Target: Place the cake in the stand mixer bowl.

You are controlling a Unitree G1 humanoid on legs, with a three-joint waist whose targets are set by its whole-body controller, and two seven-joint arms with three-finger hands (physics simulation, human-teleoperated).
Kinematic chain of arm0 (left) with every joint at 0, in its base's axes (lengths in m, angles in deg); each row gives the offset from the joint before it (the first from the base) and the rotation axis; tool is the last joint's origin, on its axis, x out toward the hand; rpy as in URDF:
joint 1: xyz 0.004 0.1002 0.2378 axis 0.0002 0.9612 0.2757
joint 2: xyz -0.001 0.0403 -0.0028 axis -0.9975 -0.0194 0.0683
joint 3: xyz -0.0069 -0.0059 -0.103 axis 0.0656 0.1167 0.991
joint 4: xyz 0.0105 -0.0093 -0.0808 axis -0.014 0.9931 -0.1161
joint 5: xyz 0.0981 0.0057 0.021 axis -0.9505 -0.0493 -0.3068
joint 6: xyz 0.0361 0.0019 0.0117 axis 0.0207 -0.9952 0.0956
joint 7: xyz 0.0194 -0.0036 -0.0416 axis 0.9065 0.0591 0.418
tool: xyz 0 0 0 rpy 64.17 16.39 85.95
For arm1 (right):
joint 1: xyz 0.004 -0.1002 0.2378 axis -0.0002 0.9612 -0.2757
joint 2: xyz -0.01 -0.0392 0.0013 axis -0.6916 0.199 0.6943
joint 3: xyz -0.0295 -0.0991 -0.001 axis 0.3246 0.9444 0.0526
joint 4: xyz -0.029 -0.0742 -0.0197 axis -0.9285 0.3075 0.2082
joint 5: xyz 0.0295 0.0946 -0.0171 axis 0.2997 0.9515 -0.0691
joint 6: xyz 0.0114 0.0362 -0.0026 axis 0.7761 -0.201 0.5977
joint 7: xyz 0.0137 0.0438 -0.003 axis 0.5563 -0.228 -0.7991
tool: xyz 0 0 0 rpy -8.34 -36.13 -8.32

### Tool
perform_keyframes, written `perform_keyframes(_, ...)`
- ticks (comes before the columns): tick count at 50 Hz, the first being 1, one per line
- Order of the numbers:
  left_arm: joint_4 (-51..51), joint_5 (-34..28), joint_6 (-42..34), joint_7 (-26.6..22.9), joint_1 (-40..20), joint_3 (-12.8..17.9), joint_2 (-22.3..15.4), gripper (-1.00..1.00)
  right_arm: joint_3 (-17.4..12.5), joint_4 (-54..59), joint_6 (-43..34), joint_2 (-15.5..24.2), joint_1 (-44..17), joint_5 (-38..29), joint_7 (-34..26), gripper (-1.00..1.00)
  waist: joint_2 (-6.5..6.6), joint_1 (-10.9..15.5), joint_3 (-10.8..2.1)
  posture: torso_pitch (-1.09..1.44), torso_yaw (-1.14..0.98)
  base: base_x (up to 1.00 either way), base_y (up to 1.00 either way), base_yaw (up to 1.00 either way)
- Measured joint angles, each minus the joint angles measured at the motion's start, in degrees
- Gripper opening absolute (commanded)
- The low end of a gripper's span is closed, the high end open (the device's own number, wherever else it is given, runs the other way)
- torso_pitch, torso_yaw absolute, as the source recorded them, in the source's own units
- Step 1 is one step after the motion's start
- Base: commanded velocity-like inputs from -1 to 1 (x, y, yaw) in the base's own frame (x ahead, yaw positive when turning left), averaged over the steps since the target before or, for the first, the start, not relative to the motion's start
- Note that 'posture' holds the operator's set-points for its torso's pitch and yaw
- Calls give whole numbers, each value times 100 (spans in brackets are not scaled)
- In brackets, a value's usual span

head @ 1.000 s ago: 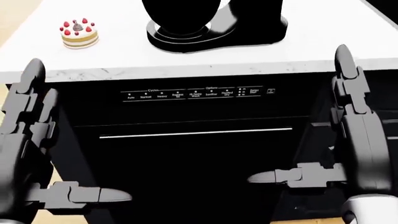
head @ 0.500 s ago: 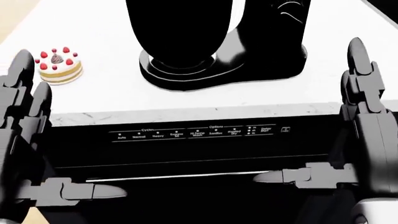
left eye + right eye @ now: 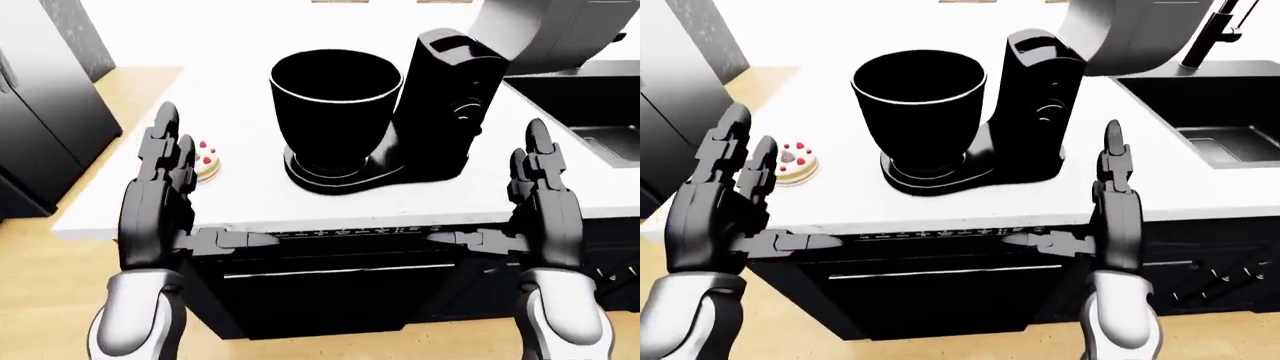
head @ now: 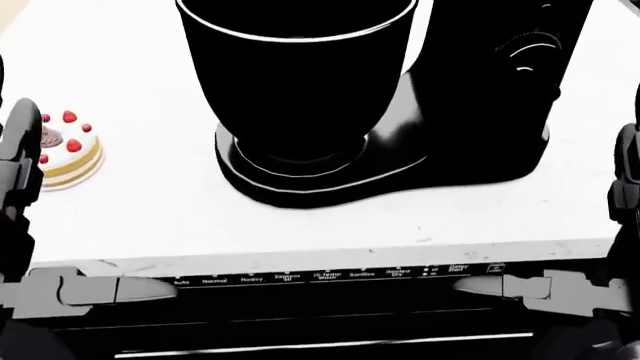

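Left hand open nr cake

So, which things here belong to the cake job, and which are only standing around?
Job:
cake
mixer bowl
left hand, open
right hand, open

Only around:
dishwasher
sink
faucet
fridge

So there's a black dishwasher tucked right under the white tabletop, control strip along its top edge. Right of it in the right-eye view, a black sink with a faucet. Wood floor below, dark fridge far left.
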Motion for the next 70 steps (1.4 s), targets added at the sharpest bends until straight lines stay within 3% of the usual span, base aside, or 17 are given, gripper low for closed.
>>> perform_keyframes(4,-14,48,-183,-9,-162,32,-83,100,-34,7,-67,-8,31,-2,22,100,122,-19,-104,0,0,0,0,0)
perform_keyframes(12,-98,230,-451,37,-795,516,-495,100,12,-14,33,-7,14,14,25,100,171,-84,-167,0,0,0,0,0)
perform_keyframes(19,1162,489,-34,97,-1179,1125,-1081,100,41,-22,24,-10,7,13,6,100,187,-110,-113,0,0,0,0,0)
perform_keyframes(25,2411,597,761,198,-1132,1366,-1465,100,13,-25,38,7,-22,23,-3,100,205,-117,-98,0,0,0,0,0)
perform_keyframes(37,4890,612,1980,4,-1175,1083,-1596,100,106,-17,54,9,-66,1,-26,100,191,-89,-102,0,0,0,0,0)
perform_keyframes(56,8383,396,3655,113,-2746,636,-2203,100,92,63,161,1,-39,43,-14,100,279,-88,-219,0,0,0,0,0)
perform_keyframes(62,9731,426,4333,-53,-3342,536,-2287,100,134,64,171,3,-67,37,-13,100,317,-67,-278,0,0,0,0,0)
perform_keyframes(70,10532,430,4921,-138,-3577,372,-2406,100,143,44,169,7,-75,22,-26,100,352,-107,-327,0,0,0,0,0)
